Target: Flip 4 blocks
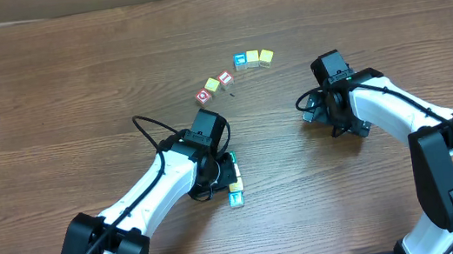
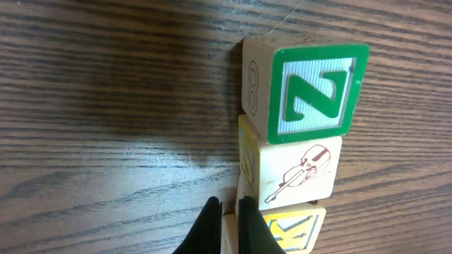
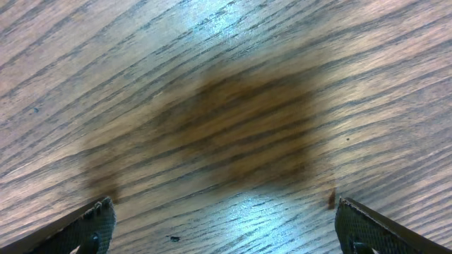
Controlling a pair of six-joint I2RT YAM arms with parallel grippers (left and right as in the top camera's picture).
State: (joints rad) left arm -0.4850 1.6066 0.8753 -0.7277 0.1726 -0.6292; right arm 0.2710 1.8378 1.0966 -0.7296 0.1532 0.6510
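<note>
Wood-grain table (image 1: 71,77): my left gripper (image 2: 228,209) is clenched shut, tips at the near end of a row of blocks. The yellow block (image 2: 300,234) sits just beside my fingertips, the cream block (image 2: 296,176) next, and the green Z block (image 2: 311,92) farthest ahead. My right gripper (image 3: 226,220) hangs spread wide over bare wood.

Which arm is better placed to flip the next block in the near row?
Left. The left tool, shut, sits right beside the row with the green Z block and the violin block. The right tool hangs open over the table, apart from every block.
</note>
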